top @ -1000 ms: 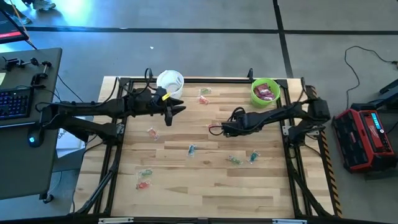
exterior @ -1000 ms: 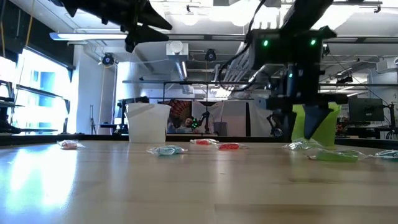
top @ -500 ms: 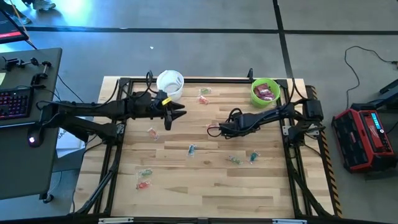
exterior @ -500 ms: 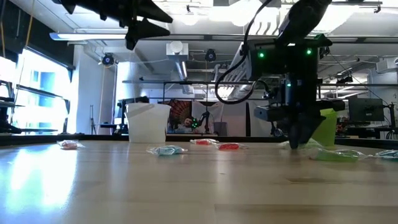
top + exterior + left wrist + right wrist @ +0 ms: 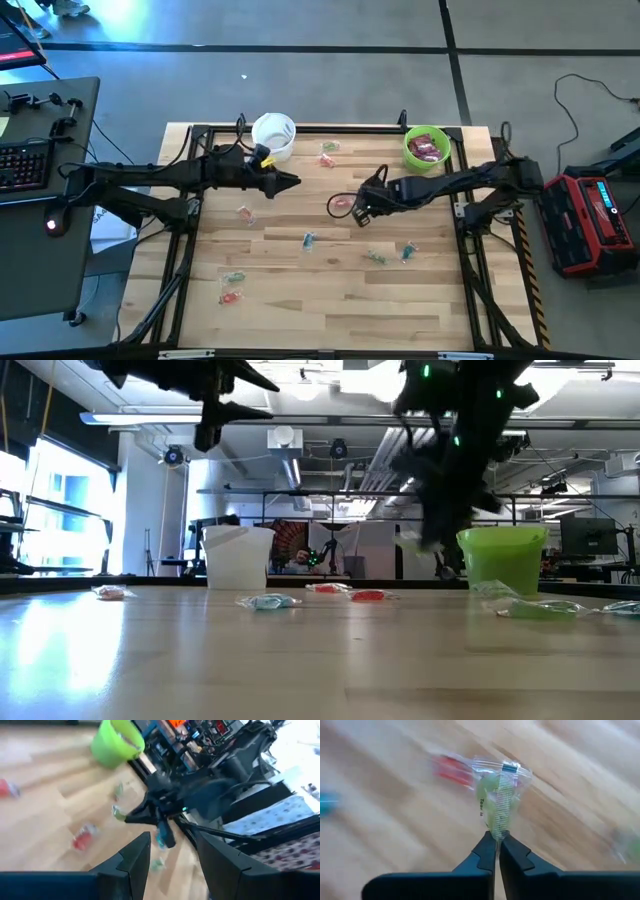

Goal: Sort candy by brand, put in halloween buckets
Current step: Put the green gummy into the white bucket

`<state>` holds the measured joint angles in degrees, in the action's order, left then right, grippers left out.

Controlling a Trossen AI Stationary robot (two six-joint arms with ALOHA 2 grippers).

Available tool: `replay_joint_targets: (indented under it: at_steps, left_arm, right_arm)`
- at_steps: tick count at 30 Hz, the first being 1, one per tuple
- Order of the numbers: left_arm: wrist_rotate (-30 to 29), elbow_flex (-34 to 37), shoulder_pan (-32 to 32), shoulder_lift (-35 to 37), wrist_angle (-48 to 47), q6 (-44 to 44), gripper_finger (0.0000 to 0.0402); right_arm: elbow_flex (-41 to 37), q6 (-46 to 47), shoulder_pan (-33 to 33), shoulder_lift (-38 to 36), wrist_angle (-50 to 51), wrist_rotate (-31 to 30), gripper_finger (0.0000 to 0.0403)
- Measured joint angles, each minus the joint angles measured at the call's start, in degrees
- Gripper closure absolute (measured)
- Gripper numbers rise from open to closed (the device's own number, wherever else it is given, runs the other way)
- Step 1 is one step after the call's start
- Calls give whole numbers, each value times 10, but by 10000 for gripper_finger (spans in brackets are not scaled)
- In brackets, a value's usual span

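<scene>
**Right gripper pinching a green candy above the table**

Your right gripper [image 5: 498, 840] is clamped on the edge of a clear-wrapped green candy [image 5: 496, 800], which stands up from its fingertips clear of the wooden table [image 5: 330, 290]. A red candy [image 5: 452, 770] lies on the boards just beyond the held piece. The lime green bucket [image 5: 427, 147] sits off to the arm side of that gripper, at the table's far edge, with magenta packets [image 5: 428, 150] inside.

Your left gripper [image 5: 290, 181] hovers with its fingers [image 5: 131, 857] apart and nothing between them, the white bucket [image 5: 273, 133] just beside it. Loose candies lie scattered on the boards nearer you than either gripper.
</scene>
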<state>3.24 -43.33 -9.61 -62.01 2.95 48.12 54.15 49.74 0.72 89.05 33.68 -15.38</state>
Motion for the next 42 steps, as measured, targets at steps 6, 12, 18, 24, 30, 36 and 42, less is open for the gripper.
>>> replay_joint_targets:
  at_steps: [6,12,18,24,30,36,42]
  left_arm:
    - [38,0,-5,-29,0,75,246]
    - [44,0,-5,-74,4,104,227]
    - [85,0,-5,-129,51,129,199]
    - [97,-1,-6,-162,135,158,191]
    - [111,-19,-6,-185,129,158,190]
    - [116,-68,-7,-215,115,127,192]
    - [130,-94,-9,-244,100,113,224]
  right_arm:
    - [1,-154,-22,-39,-124,10,402]
    - [23,-249,-44,-35,-178,7,403]
    - [61,-297,-50,-31,-182,-10,403]
    - [76,-322,-49,-31,-181,-9,403]
    - [77,-331,-49,-31,-182,-6,403]
    - [77,-338,-49,-31,-181,-5,403]
    - [76,-337,-50,-31,-181,-5,403]
